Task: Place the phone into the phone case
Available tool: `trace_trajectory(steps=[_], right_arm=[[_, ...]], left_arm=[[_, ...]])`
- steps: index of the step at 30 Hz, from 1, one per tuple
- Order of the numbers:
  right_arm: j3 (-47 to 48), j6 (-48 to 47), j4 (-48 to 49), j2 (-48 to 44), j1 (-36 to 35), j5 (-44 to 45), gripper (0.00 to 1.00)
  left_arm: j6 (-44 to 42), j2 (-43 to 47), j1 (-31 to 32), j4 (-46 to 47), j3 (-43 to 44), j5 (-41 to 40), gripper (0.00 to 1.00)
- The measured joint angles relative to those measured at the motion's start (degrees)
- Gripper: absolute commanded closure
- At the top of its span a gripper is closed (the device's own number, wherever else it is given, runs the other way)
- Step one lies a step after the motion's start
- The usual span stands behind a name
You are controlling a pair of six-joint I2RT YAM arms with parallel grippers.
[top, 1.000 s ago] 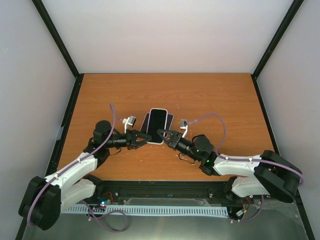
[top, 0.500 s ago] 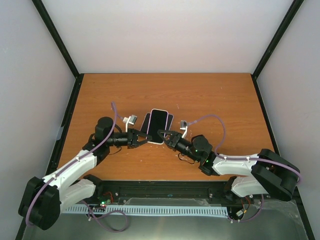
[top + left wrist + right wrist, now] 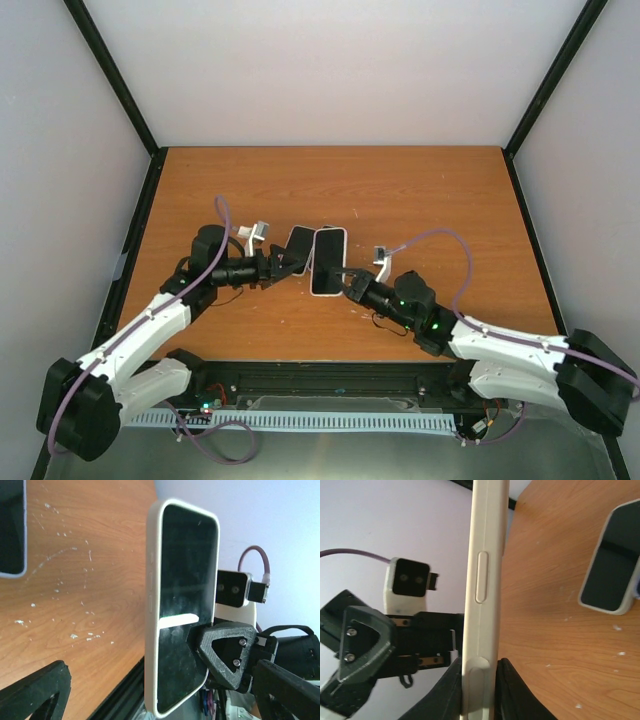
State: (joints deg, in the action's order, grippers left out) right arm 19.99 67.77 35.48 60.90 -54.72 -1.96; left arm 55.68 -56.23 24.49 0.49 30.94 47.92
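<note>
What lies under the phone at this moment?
The right hand grips the phone by its near end. Beneath it only wooden table shows; the phone case lies beside it, not under. The spot directly below is covered by the phone.

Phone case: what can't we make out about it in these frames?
- Left wrist view: the phone case is cut off by the left and top edges, so only one corner shows.
- Right wrist view: one end runs off the right edge.
- Top view: the left gripper overlaps its near end, and it is too small to tell which face is up.
</note>
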Motion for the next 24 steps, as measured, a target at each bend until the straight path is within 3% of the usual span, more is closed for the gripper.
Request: trace_trajectory(steps=[10, 15, 24], right_arm=[[-0.11, -5.38, -21.16, -11.04, 7.56, 3.89, 0.84], [-1.90, -6.34, -23.52, -9.92, 13.53, 2.47, 0.85], [-3.17, -7.41, -20.63, -0.07, 19.56, -0.94, 0.85]], left_arm=[[-6.97, 1.75, 0.00, -10.16, 5.53, -9.25, 0.00], [-8.87, 2.49, 0.00, -13.51, 5.57, -12.46, 0.01], [-11.02, 2.86, 0.00, -16.44, 5.68, -15.10, 0.00]])
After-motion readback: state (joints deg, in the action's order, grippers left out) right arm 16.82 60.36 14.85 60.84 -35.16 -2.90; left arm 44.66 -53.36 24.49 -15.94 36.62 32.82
